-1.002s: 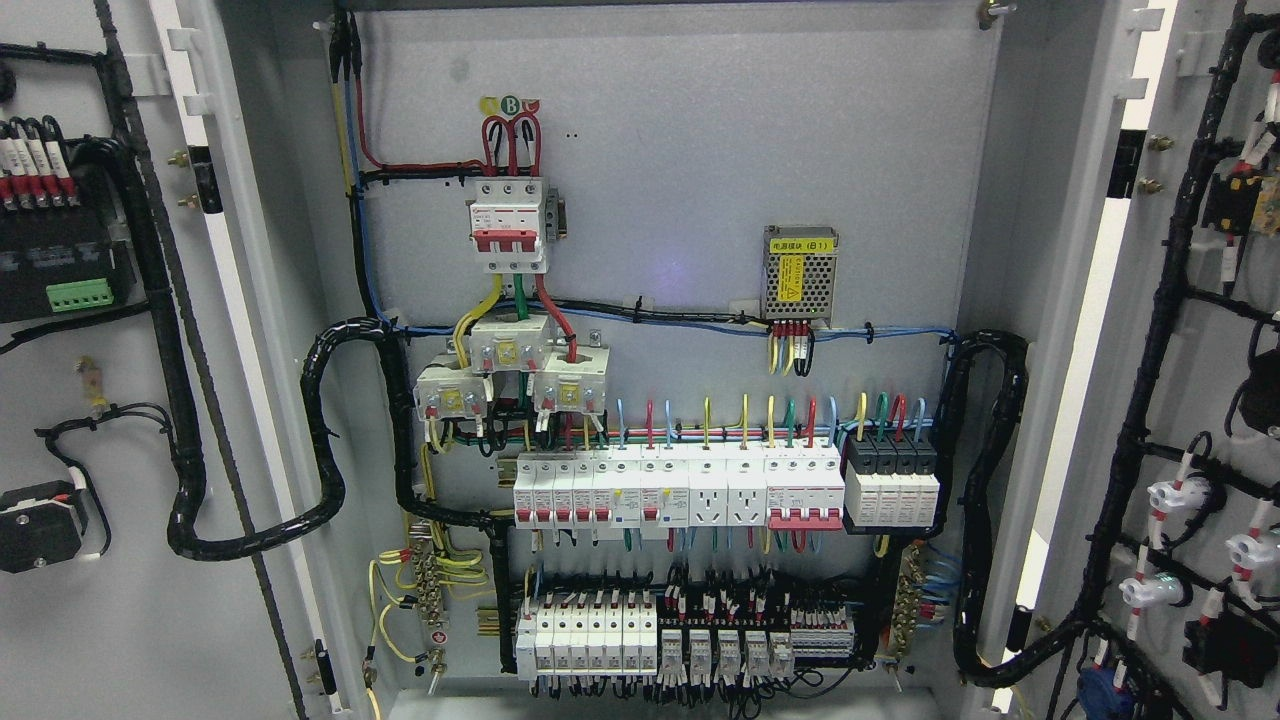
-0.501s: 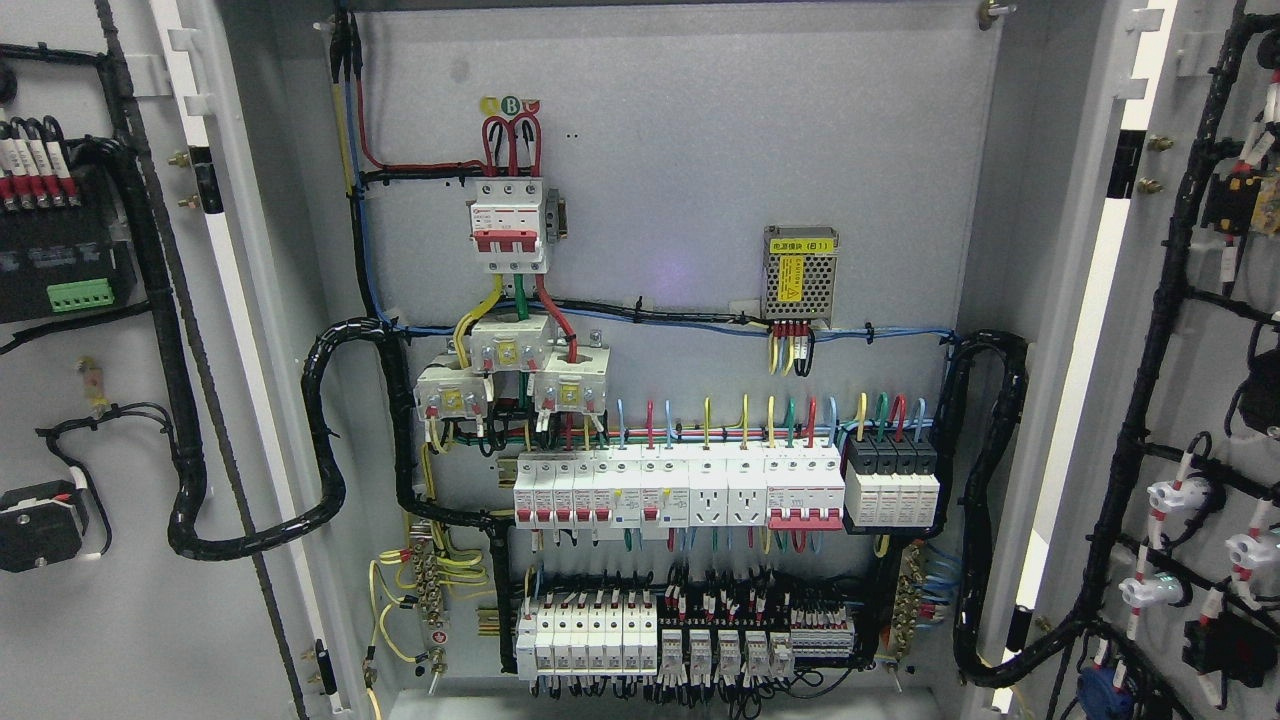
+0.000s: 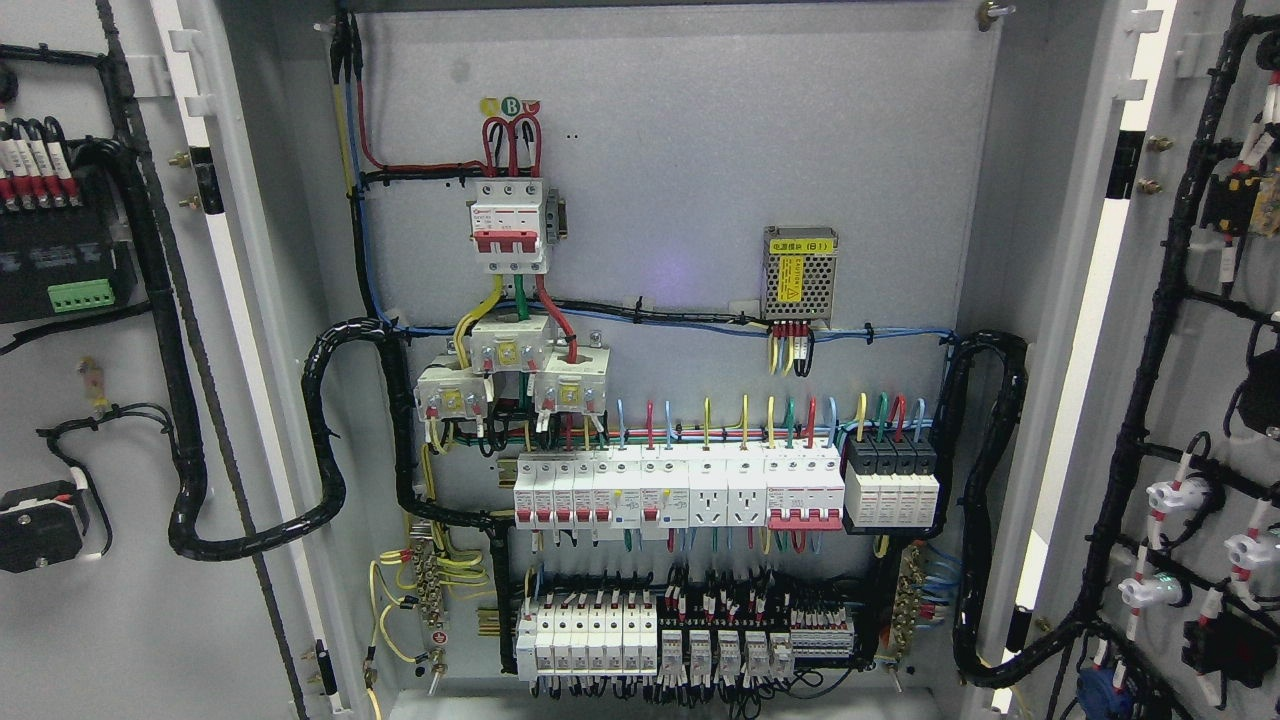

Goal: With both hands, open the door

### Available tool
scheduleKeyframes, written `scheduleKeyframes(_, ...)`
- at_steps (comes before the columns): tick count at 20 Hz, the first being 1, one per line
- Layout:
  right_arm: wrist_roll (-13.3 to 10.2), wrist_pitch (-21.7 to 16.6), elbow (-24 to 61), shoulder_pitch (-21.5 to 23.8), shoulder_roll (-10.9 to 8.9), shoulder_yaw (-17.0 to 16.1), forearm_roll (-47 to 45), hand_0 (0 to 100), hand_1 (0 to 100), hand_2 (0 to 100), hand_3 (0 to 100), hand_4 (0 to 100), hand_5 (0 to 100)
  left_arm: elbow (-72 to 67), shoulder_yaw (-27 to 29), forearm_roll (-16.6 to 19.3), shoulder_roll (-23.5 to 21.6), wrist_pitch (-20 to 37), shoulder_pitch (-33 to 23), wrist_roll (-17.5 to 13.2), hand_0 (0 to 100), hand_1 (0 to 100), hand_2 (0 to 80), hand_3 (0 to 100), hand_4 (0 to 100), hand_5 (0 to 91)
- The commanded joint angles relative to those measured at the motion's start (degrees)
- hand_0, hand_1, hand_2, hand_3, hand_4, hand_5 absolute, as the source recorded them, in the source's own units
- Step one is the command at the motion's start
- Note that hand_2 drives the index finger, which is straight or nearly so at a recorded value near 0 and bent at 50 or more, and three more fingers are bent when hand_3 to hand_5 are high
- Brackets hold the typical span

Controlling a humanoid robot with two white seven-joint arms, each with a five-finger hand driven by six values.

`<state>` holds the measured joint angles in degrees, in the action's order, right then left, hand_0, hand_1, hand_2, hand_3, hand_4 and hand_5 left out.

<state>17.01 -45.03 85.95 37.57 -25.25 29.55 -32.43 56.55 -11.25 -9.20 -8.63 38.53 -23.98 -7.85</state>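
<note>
Both doors of the electrical cabinet are standing wide open: the left door is filling the left edge of the frame, the right door the right edge, each showing its wired inner face. Between them the grey back panel is showing a red-handled main breaker at upper centre and a row of white breakers lower down. Neither hand is showing, so their fingers cannot be judged.

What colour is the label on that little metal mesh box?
Yellow, on the small perforated metal box, clearest in the head view.
</note>
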Motion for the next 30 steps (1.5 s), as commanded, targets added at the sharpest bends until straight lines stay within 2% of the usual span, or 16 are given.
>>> scheduleKeyframes(1,-0.1,-8.6,-15.4,3.1,2.84,1.8,0.0,0,0,0,0,0,0,-27.7,-0.3,1.1,5.4,-0.4,3.6,-0.1,0,0,0.0,0,3,0.0)
scheduleKeyframes(6,-0.1,-8.6,-28.7,2.5,6.52,1.2,-0.1,0,0,0,0,0,0,-40.0,-0.3,0.9,7.8,-1.4,7.6,-0.1,0,0,0.0,0,3,0.0)
scheduleKeyframes(8,-0.2,-8.5,-33.3,1.4,8.11,0.9,-0.2,0,0,0,0,0,0,-44.2,-0.2,0.9,8.8,-3.5,8.7,-0.1,0,0,0.0,0,3,0.0)
scheduleKeyframes(11,-0.3,-8.3,-42.7,-1.6,11.53,-0.5,-0.1,0,0,0,0,0,0,-48.2,0.0,0.9,9.9,-10.3,10.1,-0.1,0,0,0.0,0,3,0.0)
scheduleKeyframes(15,-0.5,-8.0,-55.7,-5.8,16.71,-3.7,0.1,0,0,0,0,0,0,-49.2,0.4,0.7,10.1,-23.7,11.2,-0.1,0,0,0.0,0,3,0.0)
scheduleKeyframes(19,-0.7,-7.0,-66.8,-10.6,20.85,-6.5,0.1,0,0,0,0,0,0,-49.4,2.5,0.6,10.1,-30.1,11.8,-0.1,0,0,0.0,0,3,0.0)
scheduleKeyframes(22,-0.7,-0.8,-73.0,-14.0,23.75,-10.6,0.0,0,0,0,0,0,0,-51.9,2.5,0.6,10.2,-34.6,12.9,-0.1,0,0,0.0,0,3,0.0)
scheduleKeyframes(26,-0.8,14.9,-73.5,-15.9,24.99,-16.7,0.0,0,0,0,0,0,0,-54.0,2.5,0.6,10.4,-36.4,14.3,-0.1,0,0,0.0,0,3,0.0)
scheduleKeyframes(28,-0.9,20.0,-73.6,-16.8,24.99,-17.6,0.1,0,0,0,0,0,0,-53.9,2.5,1.0,10.4,-36.4,14.2,0.0,0,0,0.0,0,3,0.0)
scheduleKeyframes(30,-1.7,22.7,-73.8,-17.8,24.99,-17.5,0.2,0,0,0,0,0,0,-53.9,2.5,1.0,10.4,-36.5,14.2,0.0,0,0,0.0,0,3,0.0)
